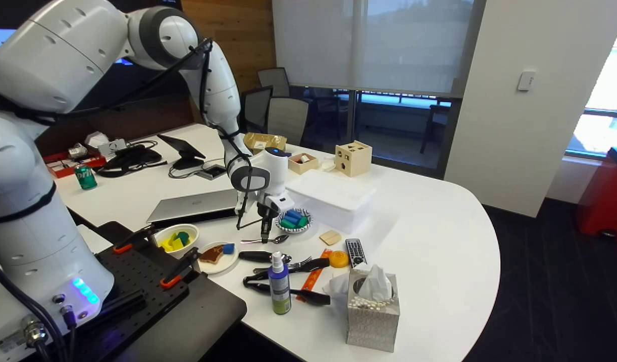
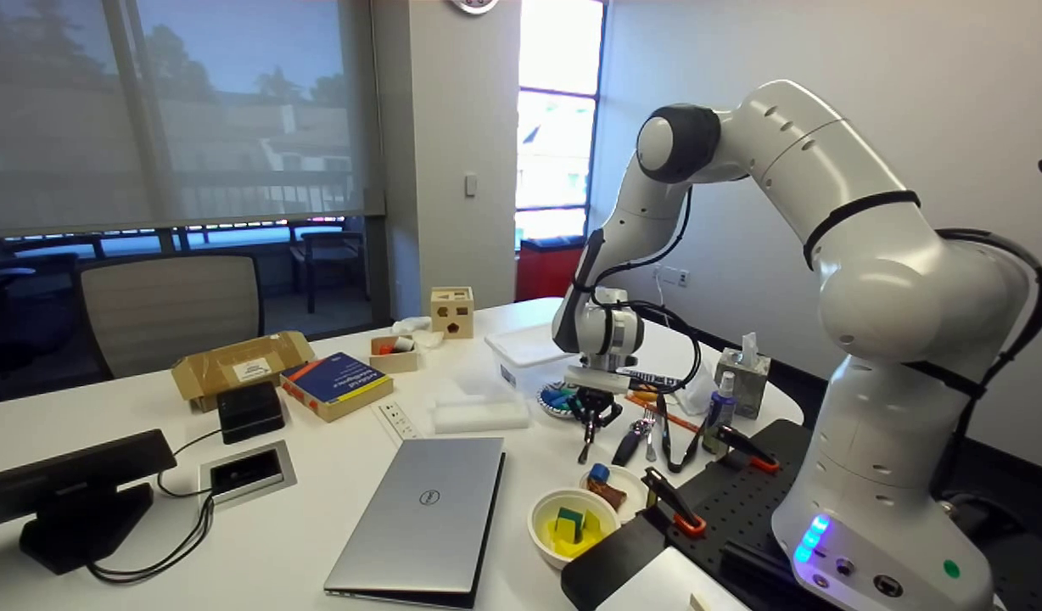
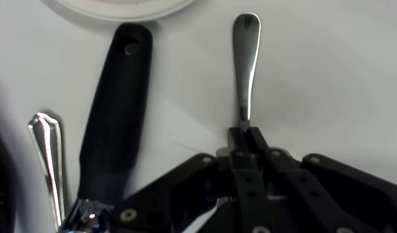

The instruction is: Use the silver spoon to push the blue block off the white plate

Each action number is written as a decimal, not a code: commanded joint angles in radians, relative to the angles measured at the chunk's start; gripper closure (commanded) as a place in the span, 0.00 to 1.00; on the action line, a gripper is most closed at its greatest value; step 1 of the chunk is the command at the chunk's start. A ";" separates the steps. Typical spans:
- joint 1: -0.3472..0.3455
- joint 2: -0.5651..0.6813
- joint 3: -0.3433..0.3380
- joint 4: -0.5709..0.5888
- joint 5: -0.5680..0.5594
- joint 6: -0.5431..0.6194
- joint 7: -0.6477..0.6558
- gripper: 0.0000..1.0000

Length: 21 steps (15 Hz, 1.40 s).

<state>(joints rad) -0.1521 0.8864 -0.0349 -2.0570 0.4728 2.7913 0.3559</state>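
We noted the pincer [image 3: 245, 130] clamped on the silver spoon [image 3: 246, 64], its handle toward twelve o'clock (wrist view); the blue block [image 1: 228, 249] sat on the white plate [image 1: 228, 261].

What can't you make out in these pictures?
Silver spoon: bowl mostly hidden behind the hand, wrist view.
White plate: cut off by the wrist view's top edge.
Spray bottle: label text too small in both exterior views.
Remote control: button labels too small in an exterior view.
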 commanded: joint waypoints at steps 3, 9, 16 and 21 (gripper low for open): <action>-0.177 -0.151 0.143 -0.162 0.081 0.034 -0.162 0.98; -0.580 -0.233 0.459 -0.221 0.247 0.177 -0.615 0.98; -0.950 -0.059 0.776 -0.037 0.303 0.024 -0.961 0.98; -1.016 0.109 0.772 0.029 0.328 -0.184 -1.114 0.98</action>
<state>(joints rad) -1.1321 0.8877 0.7342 -2.0826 0.7615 2.7092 -0.6636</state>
